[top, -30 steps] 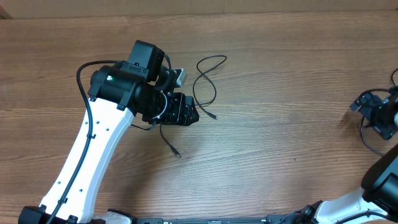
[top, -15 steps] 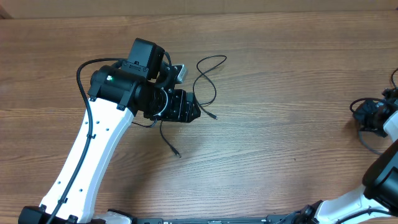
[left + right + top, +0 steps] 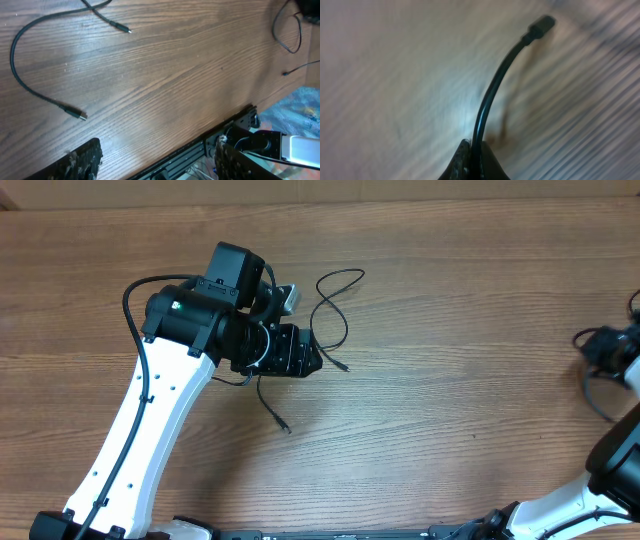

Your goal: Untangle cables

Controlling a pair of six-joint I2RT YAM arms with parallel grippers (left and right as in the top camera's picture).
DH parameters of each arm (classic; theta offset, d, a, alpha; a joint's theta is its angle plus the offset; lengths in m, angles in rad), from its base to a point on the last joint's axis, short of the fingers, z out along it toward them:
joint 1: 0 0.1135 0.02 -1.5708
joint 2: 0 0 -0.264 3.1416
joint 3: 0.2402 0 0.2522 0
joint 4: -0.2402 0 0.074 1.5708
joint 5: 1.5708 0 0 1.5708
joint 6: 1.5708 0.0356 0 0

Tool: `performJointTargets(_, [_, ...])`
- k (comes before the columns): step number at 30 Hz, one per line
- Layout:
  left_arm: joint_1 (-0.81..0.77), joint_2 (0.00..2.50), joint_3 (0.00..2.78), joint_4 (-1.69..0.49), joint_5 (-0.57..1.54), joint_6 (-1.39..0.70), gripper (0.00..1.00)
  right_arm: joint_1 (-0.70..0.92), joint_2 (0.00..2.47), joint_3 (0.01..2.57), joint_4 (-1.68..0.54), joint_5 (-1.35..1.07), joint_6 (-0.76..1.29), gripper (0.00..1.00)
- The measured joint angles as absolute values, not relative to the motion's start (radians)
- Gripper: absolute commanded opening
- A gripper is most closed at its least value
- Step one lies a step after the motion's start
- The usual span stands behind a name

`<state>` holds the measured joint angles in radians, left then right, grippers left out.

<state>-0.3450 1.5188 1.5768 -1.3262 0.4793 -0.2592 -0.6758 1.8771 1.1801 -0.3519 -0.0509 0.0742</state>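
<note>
At the table's [image 3: 450, 440] right edge, the right gripper [image 3: 473, 154] is closed hard on a thin black cable [image 3: 487, 100]. The cord rises out of the pinched jaws, bends to the right and ends in a small dark plug [image 3: 543, 22] lifted off the wood; this wrist view is blurred, so the plug's type cannot be told. From overhead, a loop of the same cord hangs just below the gripper, beside the right arm [image 3: 615, 465], whose white link comes up from the lower right corner.

Over the left-centre of the table, the left gripper [image 3: 157, 152] points to the right, its jaws standing wide apart with only bare wood between them; it holds nothing. The left arm [image 3: 150, 430] slants up from the lower left corner, white link first, then a bulky black wrist.

One more cord lies flat near that gripper. The looped cable [image 3: 338, 285] curls just beyond its tip, crossing itself twice, with one plug pointing down and to the right. The same cable [image 3: 15, 60] sweeps in an open arc beneath the gripper and ends in a small plug with a light tip [image 3: 81, 116].
</note>
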Motion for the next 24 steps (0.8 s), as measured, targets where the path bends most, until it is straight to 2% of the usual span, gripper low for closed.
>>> performJointTargets(5, [-0.345,1.519,1.577,-1.381,0.479,-0.259,0.72,-0.749,1.877,1.355,-0.362,0.027,0.107,0.04])
performJointTargets(11, [-0.345,1.519,1.577,-1.408,0.479,-0.28,0.72,-0.882,1.878,1.618,-0.482,0.079,0.116,0.04])
performJointTargets(12, [-0.345,1.519,1.577,-1.406,0.479,-0.282,0.73,-0.901,1.878,1.664,-0.494,0.083,0.117,0.55])
performJointTargets(13, [-0.345,1.519,1.577,-1.401,0.479,-0.283,0.72,-0.918,1.878,1.711,-0.514,0.083,0.123,1.0])
performJointTargets(17, [-0.345,1.519,1.577,-1.359,0.479,-0.286,0.72,-0.953,1.876,1.835,-0.577,0.01,0.095,1.0])
performJointTargets(24, [-0.354,1.519,1.577,-1.349,0.479,-0.286,0.72,-0.9,1.877,1.851,-0.706,-0.249,0.044,1.0])
